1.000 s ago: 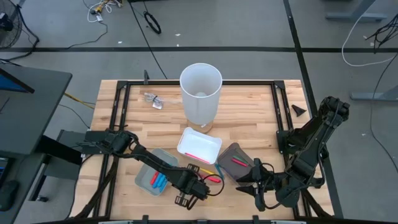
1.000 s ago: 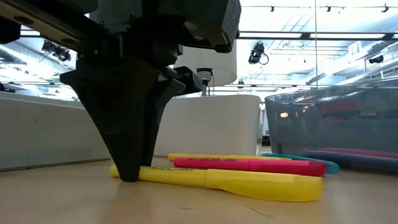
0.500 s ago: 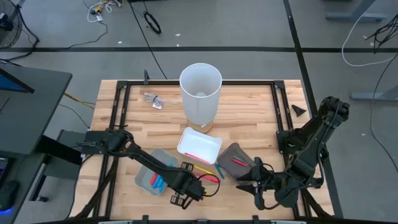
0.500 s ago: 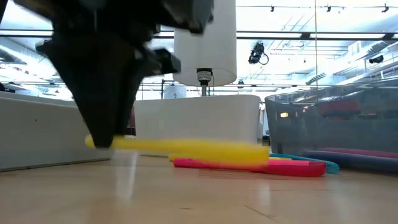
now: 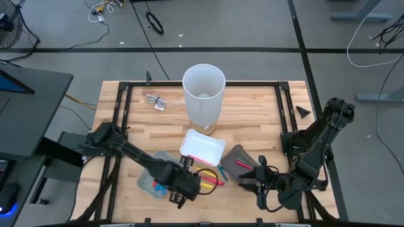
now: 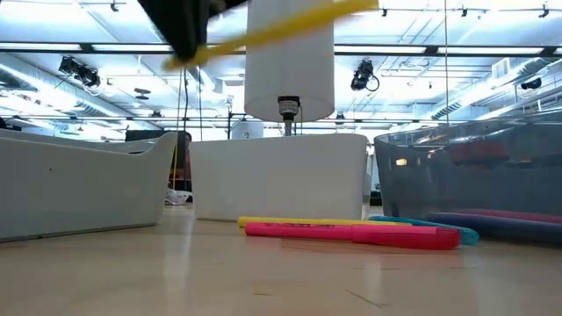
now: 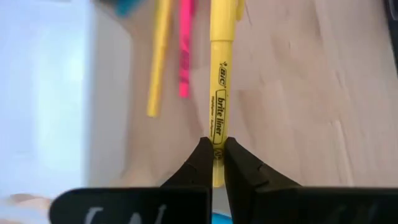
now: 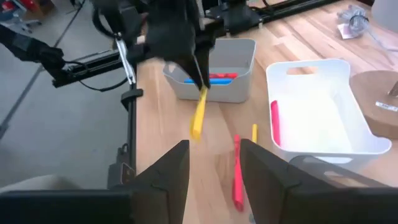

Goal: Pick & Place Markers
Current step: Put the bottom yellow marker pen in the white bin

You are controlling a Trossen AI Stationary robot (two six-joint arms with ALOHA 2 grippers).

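My left gripper (image 5: pixel 181 190) is shut on a yellow marker (image 7: pixel 219 81) and stands above the table's near middle, beside the light grey tray (image 5: pixel 146 178), which holds blue and red markers. In the low view the yellow marker (image 6: pixel 272 31) hangs high above the wood. A pink marker (image 6: pixel 351 231), a yellow one (image 6: pixel 299 222) and a teal one (image 6: pixel 426 228) lie flat on the table. My right gripper (image 8: pixel 214 165) is open near the table's near right, pointing toward them. My left gripper pinches the yellow marker's barrel near its tail end (image 7: pixel 217 148) between its two fingertips, coming from above with the fingers across it. The marker is lifted clear of the table and tilted, most of its length sticking out past the fingers.
A white tray (image 5: pixel 203 147) with a pink marker stands at mid-table, and a dark grey tray (image 5: pixel 238 162) with another pink marker is to its right. A tall white bucket (image 5: pixel 204 93) stands farther back. Black frame rails run along the table's sides.
My left gripper, shut on the yellow marker, has risen and moved a little toward the table's left, toward the light grey tray. The marker, which lay on the wood, is now lifted clear and tilted. The other markers have stayed in place.
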